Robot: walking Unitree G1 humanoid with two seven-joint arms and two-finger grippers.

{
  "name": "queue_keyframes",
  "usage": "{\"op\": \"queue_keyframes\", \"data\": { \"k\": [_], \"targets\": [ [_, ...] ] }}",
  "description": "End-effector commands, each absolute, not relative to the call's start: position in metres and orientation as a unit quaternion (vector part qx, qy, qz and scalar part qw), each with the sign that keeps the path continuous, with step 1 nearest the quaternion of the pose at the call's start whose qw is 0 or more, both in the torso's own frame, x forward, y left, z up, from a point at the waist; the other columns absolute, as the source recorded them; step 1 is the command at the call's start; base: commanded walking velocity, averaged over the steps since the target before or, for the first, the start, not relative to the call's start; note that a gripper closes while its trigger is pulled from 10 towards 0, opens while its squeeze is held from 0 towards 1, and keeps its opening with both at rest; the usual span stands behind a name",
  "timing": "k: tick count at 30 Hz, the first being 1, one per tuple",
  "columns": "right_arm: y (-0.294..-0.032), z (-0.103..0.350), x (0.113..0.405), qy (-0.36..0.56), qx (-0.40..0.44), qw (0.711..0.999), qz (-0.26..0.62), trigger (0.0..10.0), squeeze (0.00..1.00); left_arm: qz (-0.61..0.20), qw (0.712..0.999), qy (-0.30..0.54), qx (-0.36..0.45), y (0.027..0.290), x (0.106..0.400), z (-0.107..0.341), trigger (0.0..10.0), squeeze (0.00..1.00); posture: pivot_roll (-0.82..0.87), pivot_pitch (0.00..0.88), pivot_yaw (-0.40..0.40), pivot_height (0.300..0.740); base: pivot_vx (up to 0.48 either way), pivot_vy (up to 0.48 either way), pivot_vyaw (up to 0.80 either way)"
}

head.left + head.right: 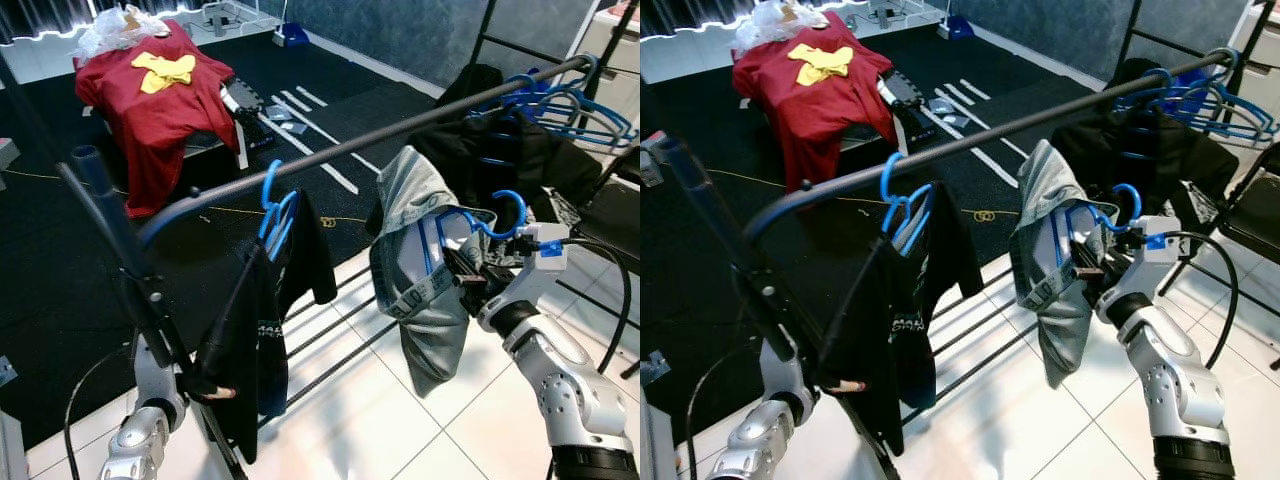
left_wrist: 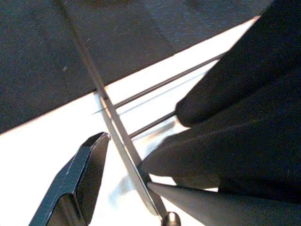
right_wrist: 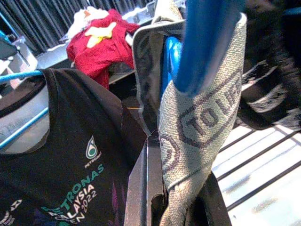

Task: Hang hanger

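Observation:
A blue hanger (image 1: 508,207) carrying a grey garment (image 1: 425,305) hangs in the air just in front of the dark clothes rail (image 1: 400,135), with its hook below rail height. My right gripper (image 1: 462,272) is shut on it at the garment's waistband (image 3: 197,122). On the rail to the left, a black T-shirt (image 1: 262,330) hangs from another blue hanger (image 1: 272,205). My left gripper (image 1: 212,388) is low beside the T-shirt's hem, open.
Several empty blue hangers (image 1: 565,105) and dark clothes crowd the rail's right end. A black folding chair (image 1: 615,215) stands at the right. A red garment (image 1: 155,110) is draped over a stand behind. The rack's lower bars (image 1: 330,340) cross the white tiled floor.

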State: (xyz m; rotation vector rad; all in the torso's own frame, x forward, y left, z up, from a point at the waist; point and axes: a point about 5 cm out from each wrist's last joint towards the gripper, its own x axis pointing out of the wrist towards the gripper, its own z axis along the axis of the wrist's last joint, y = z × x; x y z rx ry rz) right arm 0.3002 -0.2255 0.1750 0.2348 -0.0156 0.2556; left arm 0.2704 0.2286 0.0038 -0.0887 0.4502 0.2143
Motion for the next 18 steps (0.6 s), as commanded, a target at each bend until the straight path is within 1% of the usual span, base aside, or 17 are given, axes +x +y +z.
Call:
{"op": "queue_keyframes", "data": {
  "k": [1,2,7,8,9,10,11,12,15,18],
  "targets": [
    [-0.223,0.178,0.299,-0.007,0.117,0.984,0.136,10.0,0.00,0.209,0.941,0.264,-0.026,0.262,0.251,-0.005,10.0,0.00,-0.06,0.125,0.017,0.740,0.000,0.000,0.00],
    [-0.223,0.178,0.299,-0.007,0.116,0.984,0.137,10.0,0.00,0.220,0.938,0.266,-0.025,0.264,0.249,-0.004,10.0,0.00,-0.06,0.125,0.017,0.740,0.000,0.000,0.00],
    [-0.223,0.179,0.299,-0.008,0.115,0.984,0.137,10.0,0.00,0.222,0.939,0.262,-0.016,0.268,0.248,-0.003,10.0,0.00,-0.06,0.127,0.017,0.740,0.000,0.000,0.00],
    [-0.224,0.181,0.300,-0.009,0.114,0.984,0.135,10.0,0.00,0.218,0.942,0.255,0.009,0.273,0.248,0.001,10.0,0.00,-0.06,0.128,0.016,0.740,0.000,0.000,0.00],
    [-0.224,0.181,0.300,-0.009,0.114,0.984,0.135,10.0,0.00,0.218,0.942,0.255,0.009,0.273,0.248,0.001,10.0,0.00,-0.06,0.128,0.016,0.740,0.000,0.000,0.00],
    [-0.225,0.184,0.301,-0.012,0.113,0.984,0.134,10.0,0.00,0.211,0.946,0.243,0.045,0.280,0.248,0.006,10.0,0.00,-0.06,0.133,0.017,0.740,0.000,0.000,0.00],
    [-0.225,0.184,0.301,-0.012,0.113,0.984,0.134,10.0,0.00,0.211,0.946,0.243,0.045,0.280,0.248,0.006,10.0,0.00,-0.06,0.133,0.017,0.740,0.000,0.000,0.00],
    [-0.225,0.186,0.301,-0.014,0.113,0.984,0.134,10.0,0.00,0.203,0.948,0.232,0.074,0.288,0.246,0.011,10.0,0.00,-0.06,0.135,0.015,0.740,0.000,0.000,0.00],
    [-0.225,0.187,0.302,-0.014,0.112,0.984,0.136,10.0,0.00,0.195,0.950,0.225,0.097,0.295,0.244,0.016,10.0,0.00,-0.05,0.136,0.015,0.740,0.000,0.000,0.00],
    [-0.224,0.187,0.302,-0.013,0.112,0.984,0.137,10.0,0.00,0.190,0.951,0.224,0.095,0.296,0.242,0.016,10.0,0.00,-0.05,0.138,0.016,0.740,0.000,0.000,0.00]
  ]
}}
